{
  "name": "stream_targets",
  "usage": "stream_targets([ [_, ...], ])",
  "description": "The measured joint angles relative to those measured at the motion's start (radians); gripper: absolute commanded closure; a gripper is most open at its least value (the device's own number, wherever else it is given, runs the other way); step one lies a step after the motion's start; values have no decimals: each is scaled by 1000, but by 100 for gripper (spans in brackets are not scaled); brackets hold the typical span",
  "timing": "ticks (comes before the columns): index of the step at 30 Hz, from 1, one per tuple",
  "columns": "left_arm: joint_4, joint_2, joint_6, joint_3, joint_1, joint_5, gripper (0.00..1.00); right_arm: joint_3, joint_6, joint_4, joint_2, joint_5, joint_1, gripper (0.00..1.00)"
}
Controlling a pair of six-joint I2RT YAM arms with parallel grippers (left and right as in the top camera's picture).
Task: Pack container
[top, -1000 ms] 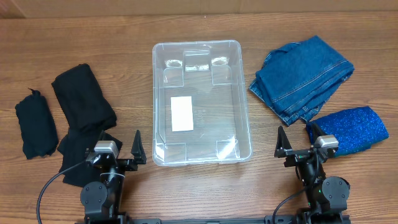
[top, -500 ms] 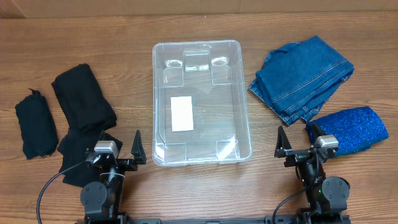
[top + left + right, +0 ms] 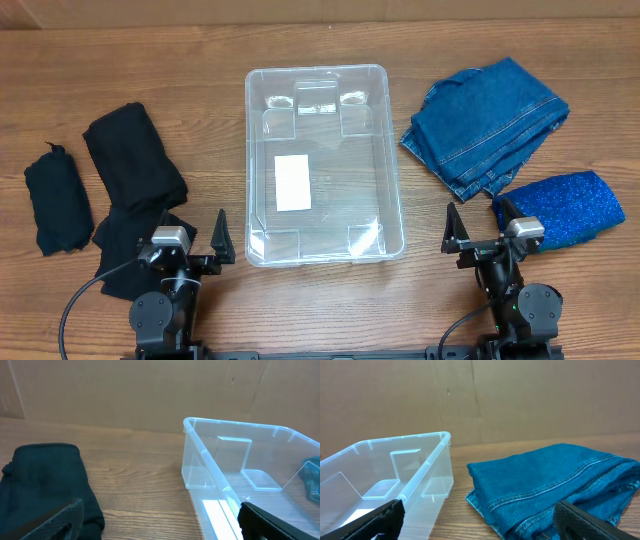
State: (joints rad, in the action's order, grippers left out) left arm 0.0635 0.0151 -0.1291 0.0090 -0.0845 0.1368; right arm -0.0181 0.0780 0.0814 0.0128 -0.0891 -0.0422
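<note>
The clear plastic container (image 3: 390, 160) stands empty in the middle of the table, a white label (image 3: 293, 183) on its bottom. It also shows in the left wrist view (image 3: 220, 485) and the right wrist view (image 3: 427, 467). Folded blue jeans (image 3: 485, 125) lie to its right, also in the right wrist view (image 3: 545, 485), with a sparkly blue cloth (image 3: 565, 205) in front of them. Black garments (image 3: 130, 160) lie to its left, one in the left wrist view (image 3: 40, 480). My left gripper (image 3: 194, 243) and right gripper (image 3: 478, 226) are open and empty at the near edge.
A small black folded piece (image 3: 55, 195) lies at the far left. Another black garment (image 3: 125, 250) lies partly under my left arm. A brown cardboard wall (image 3: 150, 395) closes off the far side of the table.
</note>
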Motion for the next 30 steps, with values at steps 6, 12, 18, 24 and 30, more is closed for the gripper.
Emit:
stream_targets([
  [6,0,0,0,0,0,0,0,0,0,0,0,0,0,0],
  [12,0,0,0,0,0,0,0,0,0,0,0,0,0,0],
  [18,0,0,0,0,0,0,0,0,5,-5,0,-1,0,0],
  [24,-1,0,-53,0,0,1,0,0,120,-2,1,-14,0,0],
  [30,13,2,-102,30,0,18,0,-26,172,48,70,21,0,0],
])
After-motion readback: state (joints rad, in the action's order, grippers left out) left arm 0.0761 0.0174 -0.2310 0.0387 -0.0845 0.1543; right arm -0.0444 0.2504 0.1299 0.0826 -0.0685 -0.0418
